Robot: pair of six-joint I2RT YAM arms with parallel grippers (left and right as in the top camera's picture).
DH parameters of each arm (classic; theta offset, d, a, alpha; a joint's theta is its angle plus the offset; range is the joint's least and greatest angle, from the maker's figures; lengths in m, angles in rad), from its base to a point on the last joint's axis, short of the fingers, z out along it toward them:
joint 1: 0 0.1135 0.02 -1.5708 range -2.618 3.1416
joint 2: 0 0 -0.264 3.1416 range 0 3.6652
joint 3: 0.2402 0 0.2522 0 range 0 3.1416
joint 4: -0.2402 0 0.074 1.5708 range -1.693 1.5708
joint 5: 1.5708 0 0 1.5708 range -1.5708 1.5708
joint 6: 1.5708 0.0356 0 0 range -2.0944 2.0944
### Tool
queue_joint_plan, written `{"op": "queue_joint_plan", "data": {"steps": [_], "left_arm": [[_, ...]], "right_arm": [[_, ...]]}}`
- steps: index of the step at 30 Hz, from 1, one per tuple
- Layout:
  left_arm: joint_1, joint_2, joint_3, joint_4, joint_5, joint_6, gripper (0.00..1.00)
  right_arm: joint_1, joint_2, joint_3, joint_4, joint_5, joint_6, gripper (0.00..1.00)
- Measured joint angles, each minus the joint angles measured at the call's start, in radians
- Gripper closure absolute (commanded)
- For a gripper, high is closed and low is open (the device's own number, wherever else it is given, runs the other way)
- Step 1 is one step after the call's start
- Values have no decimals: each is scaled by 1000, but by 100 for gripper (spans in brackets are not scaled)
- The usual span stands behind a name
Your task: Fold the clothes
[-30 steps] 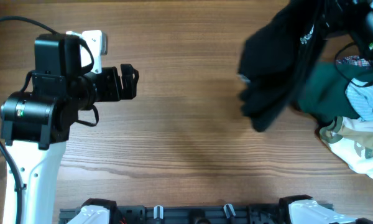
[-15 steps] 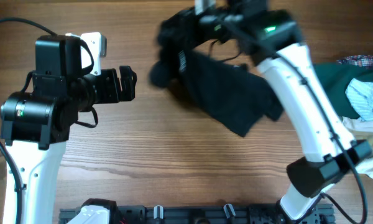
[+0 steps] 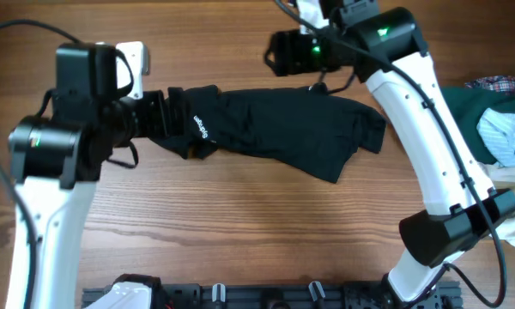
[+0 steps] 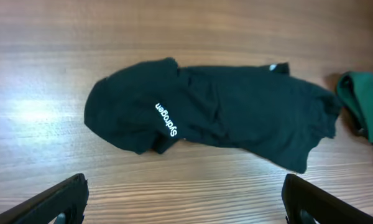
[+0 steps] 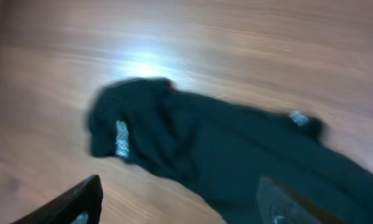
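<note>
The shirt (image 3: 275, 129) lies bunched in the middle of the table, logo up. Our left gripper (image 4: 186, 205) and right gripper (image 3: 276, 53) have fingers spread, holding nothing. We should flatten it first: pinch single layers at opposite corners and pull apart gently.

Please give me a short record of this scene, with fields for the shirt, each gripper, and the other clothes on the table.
shirt: black polo shirt, crumpled and unfolded on the wooden table, white logo text facing up
left gripper: open, empty, at the shirt's left end
right gripper: open, empty, near the shirt's far side
other clothes: dark green garment and pale blue garment at the right edge
folding: not yet begun
</note>
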Motion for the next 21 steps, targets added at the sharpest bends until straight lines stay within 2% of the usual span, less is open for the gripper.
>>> {"op": "queue_joint_plan", "data": {"steps": [4, 9, 12, 16, 21], "left_arm": [[0, 126, 1, 13, 0, -7, 0], [0, 195, 1, 26, 0, -15, 0], [0, 195, 2, 26, 0, -19, 0], [0, 195, 2, 27, -1, -22, 0], [0, 195, 2, 26, 0, -22, 0]], "right_arm": [[-53, -1, -39, -109, 72, 33, 16], [-122, -3, -239, -84, 87, 47, 22], [-182, -2, -438, -32, 53, 59, 22], [-213, 0, -614, 68, 35, 85, 23], [-217, 1, -740, 259, 35, 87, 26]]}}
